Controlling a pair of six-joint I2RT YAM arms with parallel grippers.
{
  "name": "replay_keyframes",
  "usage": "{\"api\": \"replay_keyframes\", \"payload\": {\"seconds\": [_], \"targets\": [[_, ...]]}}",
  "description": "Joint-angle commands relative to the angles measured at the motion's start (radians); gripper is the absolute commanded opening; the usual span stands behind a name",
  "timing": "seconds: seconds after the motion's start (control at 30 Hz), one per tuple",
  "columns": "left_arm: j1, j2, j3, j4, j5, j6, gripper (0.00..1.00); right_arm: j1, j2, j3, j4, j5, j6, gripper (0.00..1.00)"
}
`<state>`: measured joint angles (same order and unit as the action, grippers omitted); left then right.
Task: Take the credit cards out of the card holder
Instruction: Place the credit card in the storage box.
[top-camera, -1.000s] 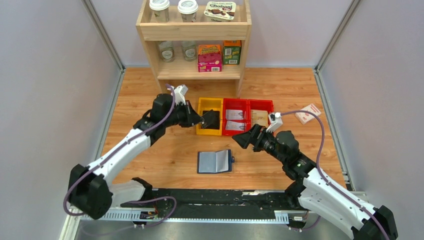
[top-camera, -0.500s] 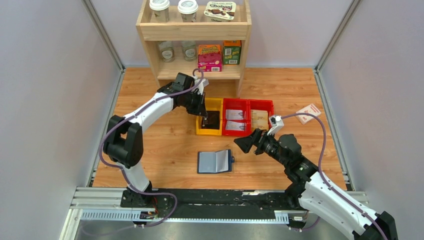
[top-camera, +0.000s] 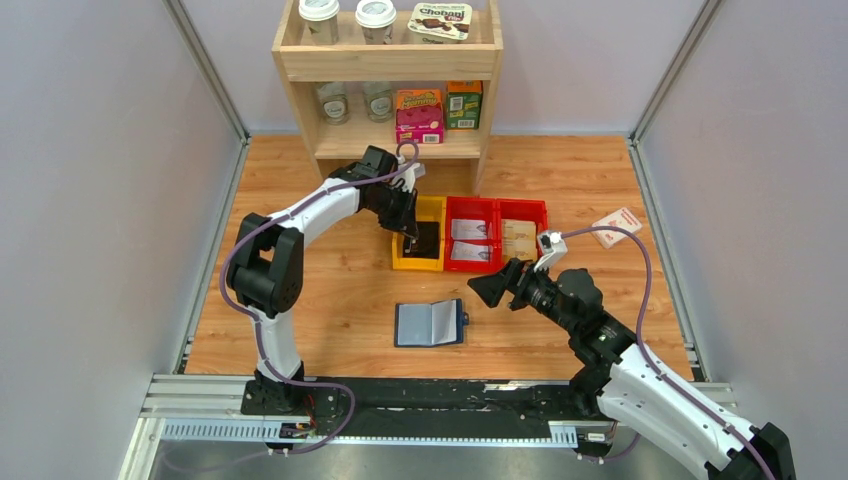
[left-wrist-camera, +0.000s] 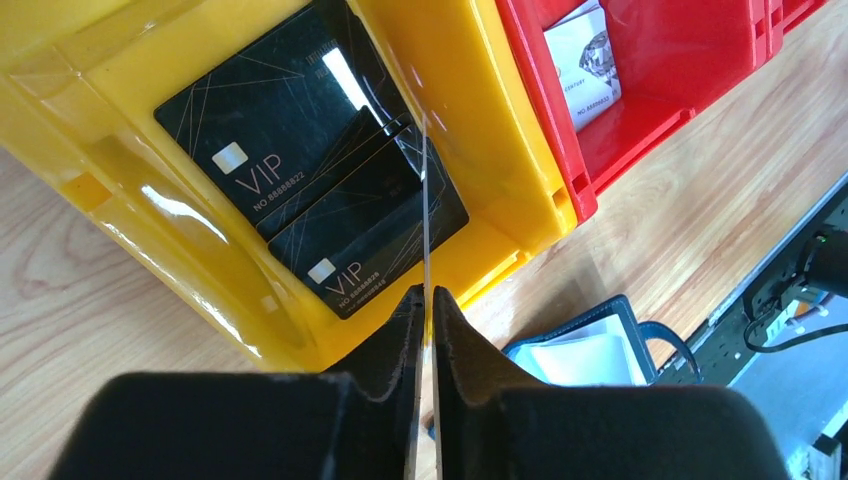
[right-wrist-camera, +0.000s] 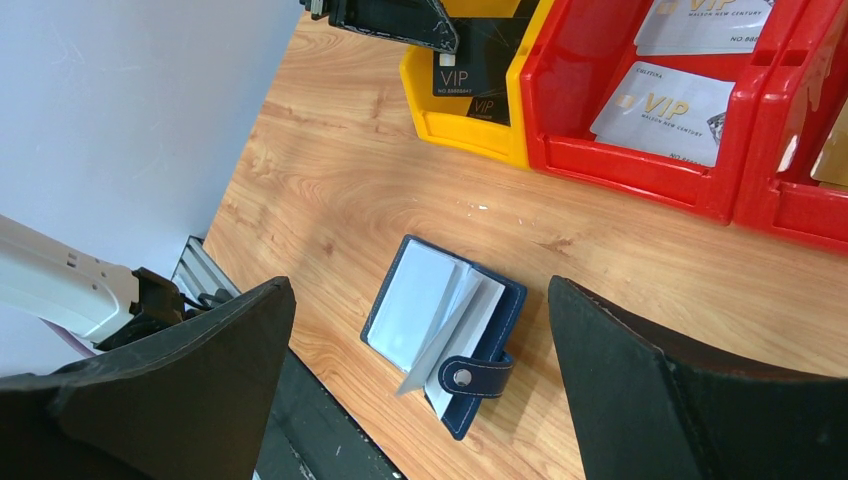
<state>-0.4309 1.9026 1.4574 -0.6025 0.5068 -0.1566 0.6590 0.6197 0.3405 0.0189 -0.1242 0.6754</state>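
**Inspector:** Card holder, position?

**Operator:** I see the card holder (top-camera: 430, 323) lying open on the table (top-camera: 330, 290), on the near side of the yellow bin (top-camera: 412, 205). Its pale sleeves face up and the snap tab is on its right edge.

**Inspector:** Cards?

**Operator:** Two black credit cards (left-wrist-camera: 300, 140) lie flat and overlapping in the yellow bin. A third card (left-wrist-camera: 425, 200) stands edge-on above them.

**Inspector:** Grippers?

**Operator:** My left gripper (left-wrist-camera: 425, 300) is clenched on that third card over the bin. My right gripper (top-camera: 487, 283) is spread wide and holds nothing. It hovers just right of the holder, near the red bins (top-camera: 497, 205).
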Motion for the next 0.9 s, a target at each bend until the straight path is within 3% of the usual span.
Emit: {"api": "replay_keyframes", "payload": {"seconds": [0.0,0.17,0.6,0.7,0.83,0.87], "targets": [[-0.015,0.004,0.006,0.023,-0.022,-0.006,0.16,0.004,-0.012,0.005,0.03,0.008,-0.016,1.0],[-0.019,-0.019,0.009,0.003,-0.129,-0.012,0.3,0.004,-0.018,0.021,-0.002,0.014,-0.017,1.0],[-0.032,-0.155,0.069,-0.098,-0.307,-0.05,0.46,0.004,-0.035,0.083,-0.129,0.032,-0.059,1.0],[-0.064,-0.261,0.052,-0.128,-0.35,-0.092,0.48,0.005,0.001,0.113,-0.155,0.017,-0.074,1.0],[-0.08,-0.452,-0.089,-0.102,-0.382,-0.191,0.53,0.033,0.081,0.187,-0.197,0.003,-0.095,1.0],[-0.08,-0.486,-0.145,-0.092,-0.399,-0.22,0.62,0.056,0.113,0.21,-0.217,0.018,-0.105,1.0]]}}
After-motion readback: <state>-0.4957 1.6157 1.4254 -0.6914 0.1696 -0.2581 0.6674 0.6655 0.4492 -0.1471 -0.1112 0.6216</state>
